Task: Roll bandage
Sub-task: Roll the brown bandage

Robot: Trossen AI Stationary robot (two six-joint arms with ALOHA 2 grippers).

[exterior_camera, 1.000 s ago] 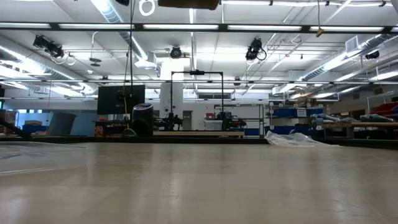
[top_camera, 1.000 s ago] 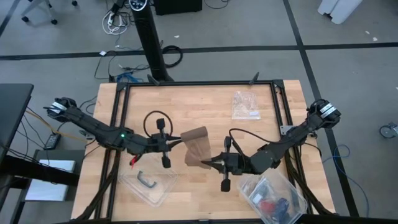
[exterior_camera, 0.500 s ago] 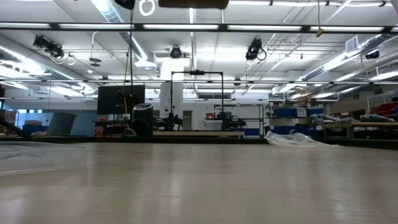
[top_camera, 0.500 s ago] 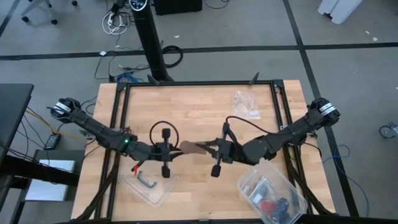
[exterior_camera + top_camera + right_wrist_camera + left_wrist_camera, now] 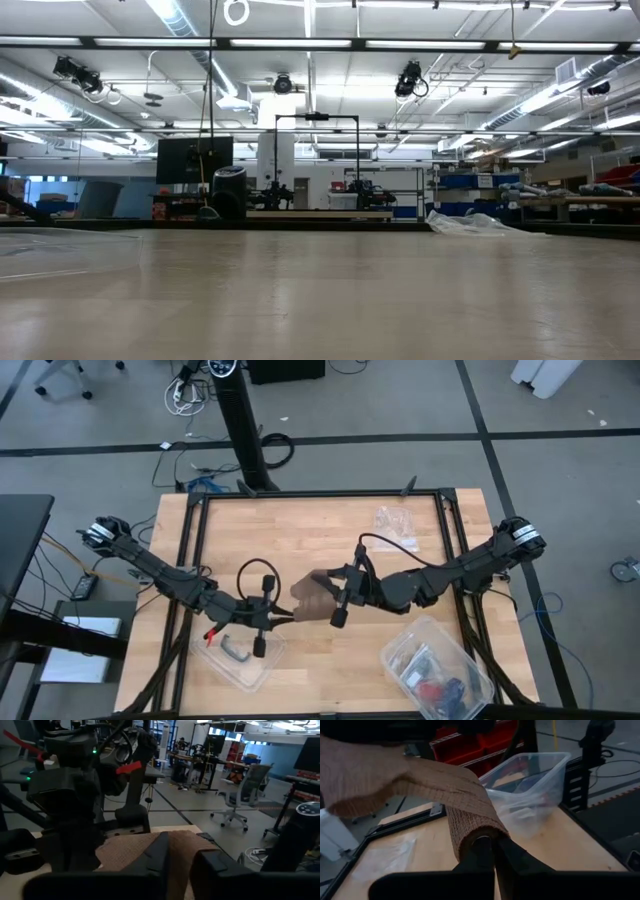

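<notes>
Right jaws (image 5: 322, 582) loosened, bandage (image 5: 308, 589) shifted left

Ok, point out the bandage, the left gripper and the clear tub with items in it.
bandage (image 5: 470, 822): left wrist view, on the rolled end.
left gripper (image 5: 283, 617): high view, between its fingertips, shut on the bandage.
clear tub (image 5: 437, 634): high view, on its far rim.
</notes>
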